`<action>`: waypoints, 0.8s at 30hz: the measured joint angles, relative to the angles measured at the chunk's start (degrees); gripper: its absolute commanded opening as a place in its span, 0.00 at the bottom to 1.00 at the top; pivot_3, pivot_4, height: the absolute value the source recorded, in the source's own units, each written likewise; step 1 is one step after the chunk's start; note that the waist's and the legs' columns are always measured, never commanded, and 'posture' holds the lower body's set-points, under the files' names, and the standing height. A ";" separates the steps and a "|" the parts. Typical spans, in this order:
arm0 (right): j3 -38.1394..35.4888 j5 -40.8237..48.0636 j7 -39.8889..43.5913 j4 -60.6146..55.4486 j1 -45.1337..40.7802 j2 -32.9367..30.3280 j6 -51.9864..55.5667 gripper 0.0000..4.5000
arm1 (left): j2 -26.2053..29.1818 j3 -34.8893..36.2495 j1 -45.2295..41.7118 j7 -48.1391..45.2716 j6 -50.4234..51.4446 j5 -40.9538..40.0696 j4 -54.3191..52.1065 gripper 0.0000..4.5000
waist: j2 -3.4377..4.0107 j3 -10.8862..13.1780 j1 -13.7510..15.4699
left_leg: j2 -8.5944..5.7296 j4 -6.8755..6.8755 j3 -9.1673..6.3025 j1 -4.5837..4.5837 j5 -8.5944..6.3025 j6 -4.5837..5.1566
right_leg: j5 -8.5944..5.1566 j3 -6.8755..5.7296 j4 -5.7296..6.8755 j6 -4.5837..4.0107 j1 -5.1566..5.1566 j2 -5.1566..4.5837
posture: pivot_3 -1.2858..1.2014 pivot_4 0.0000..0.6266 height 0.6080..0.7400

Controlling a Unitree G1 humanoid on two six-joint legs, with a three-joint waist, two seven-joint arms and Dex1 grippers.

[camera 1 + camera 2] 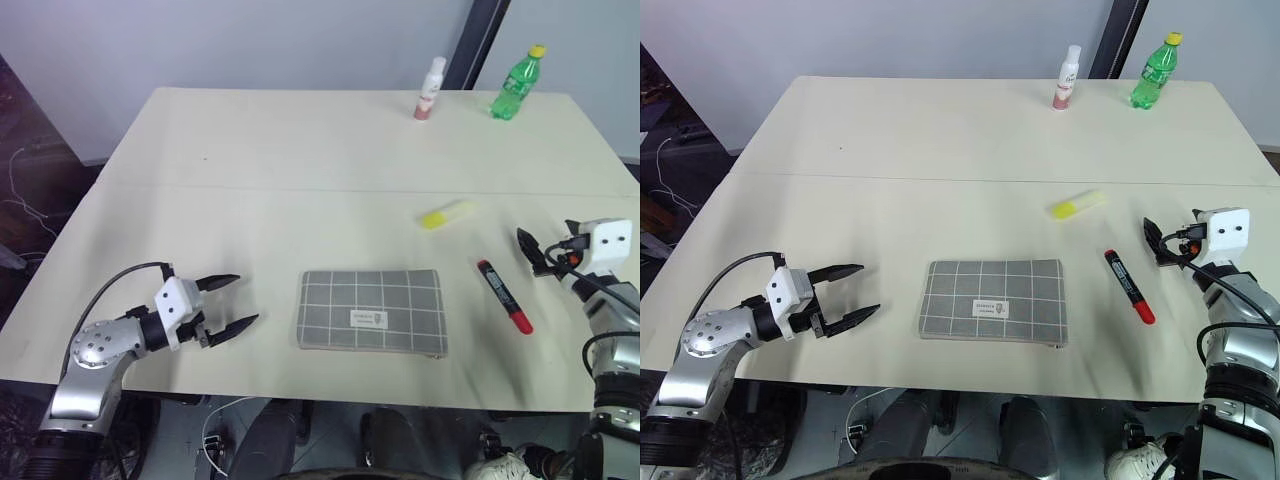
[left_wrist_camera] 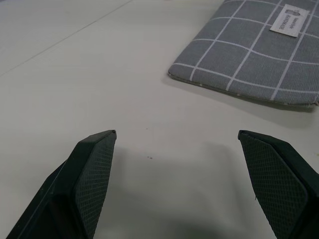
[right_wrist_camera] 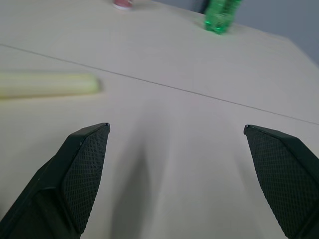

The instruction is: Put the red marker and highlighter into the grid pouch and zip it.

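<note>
While both arms hover low over the pale beige table (image 1: pixel 300 150), nothing is grasped. Nearest the front edge, the left gripper (image 1: pixel 232 303) has its two black fingers spread wide and empty, pointing toward the flat grey fabric pouch with white grid lines (image 1: pixel 372 311), which lies near it to its right, apart from the fingertips (its small white label faces up). Right of the pouch lies the slim red marker with a black middle section (image 1: pixel 503 295), set at a slant. The right gripper (image 1: pixel 533 252) sits just beyond the marker's right side, fingers released and parted, touching nothing. Farther back, between pouch and right gripper, rests the short pale-yellow highlighter (image 1: pixel 446 215). At the far edge stand a white spray bottle (image 1: pixel 431 89) and a green plastic bottle with a yellow cap (image 1: pixel 517 85).
</note>
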 measured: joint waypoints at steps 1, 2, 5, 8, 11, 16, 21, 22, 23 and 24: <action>-0.04 -0.02 -0.04 0.24 0.00 -0.51 -0.16 1.00 | -0.11 -0.01 0.37 0.01 -0.12 0.09 0.01 0.92 | 0.00 0.00 -0.02 | 0.01 0.00 0.00 0.00 0.00 0.00 | 0.00 0.00 0.00 0.00 0.00 0.01 | 0.52 0.24 1.00; -0.04 0.00 -0.01 0.31 0.00 -0.82 -0.28 1.00 | -0.30 -0.01 0.59 0.12 -0.50 0.30 0.01 0.92 | -0.01 0.00 -0.07 | 0.04 0.00 0.00 0.01 0.00 0.00 | 0.00 0.00 0.01 -0.01 0.00 0.03 | 0.52 0.24 1.00; 0.39 0.01 0.07 0.31 0.00 -0.71 -0.39 1.00 | -0.51 -0.01 0.57 1.17 -0.72 1.25 0.00 0.92 | 0.02 -0.01 -0.27 | 0.05 0.00 0.00 0.02 0.00 0.00 | -0.01 0.01 0.03 -0.02 0.00 0.03 | 0.52 0.24 1.00; 1.20 -0.43 0.13 0.30 0.01 -0.71 -0.70 1.00 | -0.50 -0.12 0.04 1.76 -0.40 2.31 0.00 0.92 | 0.02 -0.01 -0.33 | 0.04 0.00 0.00 0.01 0.00 0.00 | -0.01 0.01 0.02 -0.02 -0.01 0.03 | 0.52 0.24 1.00; 1.61 -0.67 0.25 0.31 0.04 -0.73 -1.13 1.00 | -0.50 -0.14 -0.05 0.96 -1.36 2.36 0.03 0.92 | 0.02 -0.01 -0.32 | 0.04 -0.02 0.00 0.01 0.00 0.00 | -0.01 0.01 0.02 -0.02 -0.02 0.03 | 0.52 0.24 1.00; 1.66 -0.97 0.25 0.30 0.37 -0.78 -1.24 1.00 | -0.50 -0.14 -0.36 0.17 -2.63 2.33 0.84 0.92 | 0.02 -0.01 -0.27 | 0.04 -0.02 0.00 0.01 0.00 0.00 | -0.01 0.01 0.02 -0.02 -0.02 0.03 | 0.52 0.24 1.00; 1.68 0.31 0.99 -1.35 0.78 -0.28 -1.12 1.00 | -0.62 -0.10 -1.75 0.53 -2.79 2.27 1.62 0.92 | 0.02 -0.01 -0.27 | 0.04 -0.02 0.00 0.01 0.00 0.00 | -0.01 0.02 0.02 -0.02 -0.02 0.03 | 0.52 0.24 1.00; 1.70 0.77 1.32 -2.06 0.85 0.02 -1.08 1.00 | -0.76 -0.10 -2.17 0.56 -2.77 2.22 1.62 0.92 | 0.03 -0.01 -0.29 | 0.04 -0.02 0.00 0.01 0.00 0.00 | -0.01 0.02 0.02 -0.02 -0.02 0.03 | 0.52 0.24 1.00; 1.77 0.89 1.39 -2.47 0.91 0.14 -1.05 1.00 | -0.87 -0.10 -2.34 0.55 -2.85 2.20 1.63 0.92 | 0.03 -0.01 -0.30 | 0.04 -0.03 0.00 0.01 0.00 0.00 | -0.02 0.02 0.02 -0.02 -0.02 0.03 | 0.52 0.24 1.00; 1.78 0.90 1.35 -2.68 0.96 0.15 -1.05 1.00 | -0.98 -0.10 -2.37 0.54 -3.09 2.20 1.71 0.92 | 0.03 -0.01 -0.30 | 0.04 -0.03 0.00 0.00 0.00 0.00 | -0.02 0.02 0.02 -0.02 -0.02 0.03 | 0.52 0.24 1.00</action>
